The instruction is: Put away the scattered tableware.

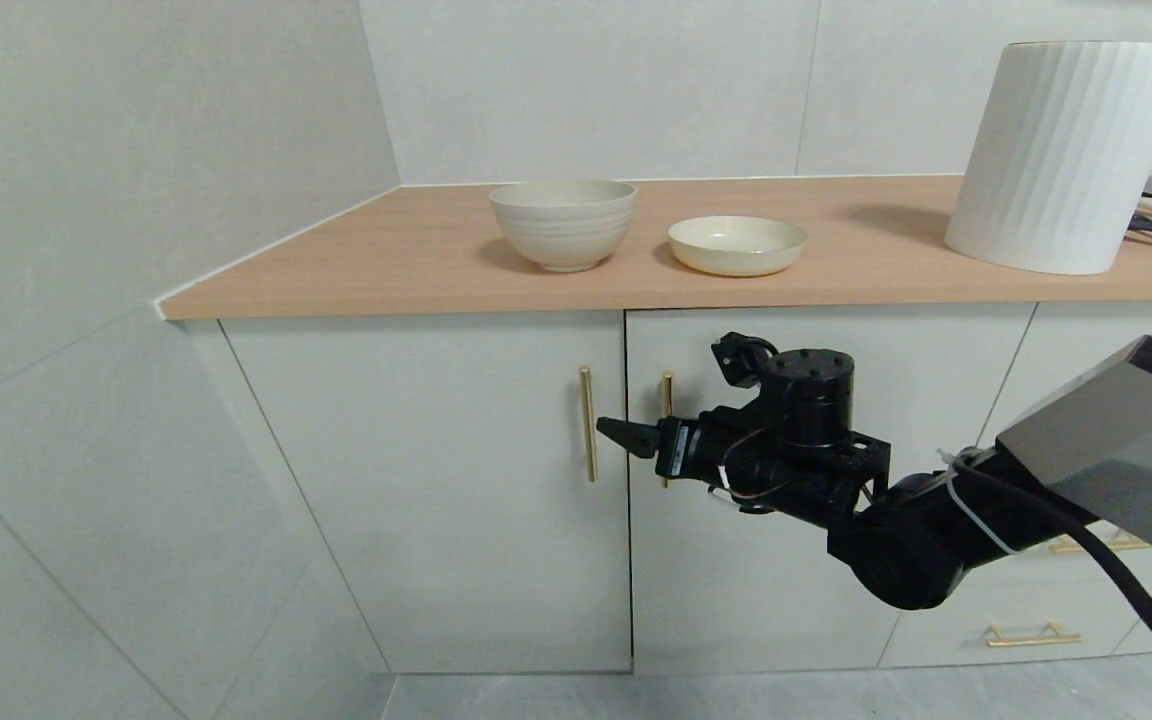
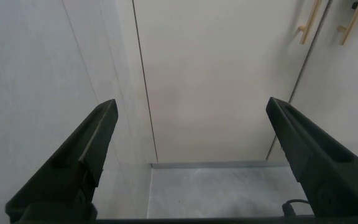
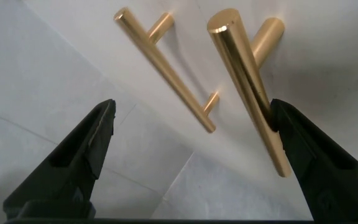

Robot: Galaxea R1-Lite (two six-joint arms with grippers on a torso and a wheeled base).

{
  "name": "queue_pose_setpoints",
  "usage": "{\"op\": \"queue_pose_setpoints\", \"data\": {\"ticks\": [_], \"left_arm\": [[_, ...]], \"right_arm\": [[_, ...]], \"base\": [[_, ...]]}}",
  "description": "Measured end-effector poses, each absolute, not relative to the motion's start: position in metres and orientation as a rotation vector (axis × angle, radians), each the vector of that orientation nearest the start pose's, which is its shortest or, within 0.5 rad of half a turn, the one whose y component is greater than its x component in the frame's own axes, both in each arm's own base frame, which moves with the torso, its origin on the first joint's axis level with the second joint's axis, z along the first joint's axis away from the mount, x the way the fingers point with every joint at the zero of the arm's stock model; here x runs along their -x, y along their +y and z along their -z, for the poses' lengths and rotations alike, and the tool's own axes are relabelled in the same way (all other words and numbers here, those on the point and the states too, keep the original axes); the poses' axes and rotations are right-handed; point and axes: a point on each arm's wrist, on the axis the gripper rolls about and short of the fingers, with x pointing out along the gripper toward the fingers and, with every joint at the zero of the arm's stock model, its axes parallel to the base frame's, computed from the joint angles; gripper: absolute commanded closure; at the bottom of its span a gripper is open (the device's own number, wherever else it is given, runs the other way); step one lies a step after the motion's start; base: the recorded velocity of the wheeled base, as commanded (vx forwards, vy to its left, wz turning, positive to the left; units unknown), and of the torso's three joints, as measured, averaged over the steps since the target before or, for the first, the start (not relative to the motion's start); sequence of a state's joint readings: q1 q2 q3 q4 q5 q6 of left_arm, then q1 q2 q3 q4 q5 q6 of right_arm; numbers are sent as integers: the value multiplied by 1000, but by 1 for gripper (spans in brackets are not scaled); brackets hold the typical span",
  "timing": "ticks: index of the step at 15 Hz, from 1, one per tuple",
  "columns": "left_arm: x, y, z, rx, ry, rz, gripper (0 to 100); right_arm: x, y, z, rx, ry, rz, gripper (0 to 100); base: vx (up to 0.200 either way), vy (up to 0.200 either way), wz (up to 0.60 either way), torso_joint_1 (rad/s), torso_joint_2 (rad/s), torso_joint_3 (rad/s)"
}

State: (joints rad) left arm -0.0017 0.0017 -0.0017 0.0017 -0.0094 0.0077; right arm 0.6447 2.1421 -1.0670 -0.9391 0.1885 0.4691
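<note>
Bowl and shallow dish apart on countertop | probably rigid, smooth-glazed, breakable: pinch each at its rim | right gripper spread before the cabinet handles | left gripper spread, facing cabinet door.

Kitchen corner: a wooden surface over pale cabinets, with a tiled wall behind.
A tall ribbed white container stands upright at the right end of the surface, near the wall. Below, the left cabinet door and the right cabinet door are shut and meet at a narrow seam. Each carries a vertical gold bar just beside that seam: the left handle and the right handle. Farther right, low down, is a horizontal gold drawer handle. Grey floor runs beneath.
</note>
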Motion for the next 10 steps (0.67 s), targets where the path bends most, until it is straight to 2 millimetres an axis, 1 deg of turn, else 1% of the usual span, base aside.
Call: {"op": "queue_pose_setpoints", "data": {"ticks": [6,9,10], "left_arm": [[23,0,-76,-8,2,11,0],[23,0,-76,-8,1,11,0],[23,0,-76,-8,1,11,0]], "right_arm": [[-316,248,-124,-404,349,-827,0],[-298,236,-130,-401,413,-976,0],[-292,230,-133,-401,421,-990,0]], "base": [[0,0,0,0,0,0],[0,0,0,0,0,0],[0,0,0,0,0,0]]}}
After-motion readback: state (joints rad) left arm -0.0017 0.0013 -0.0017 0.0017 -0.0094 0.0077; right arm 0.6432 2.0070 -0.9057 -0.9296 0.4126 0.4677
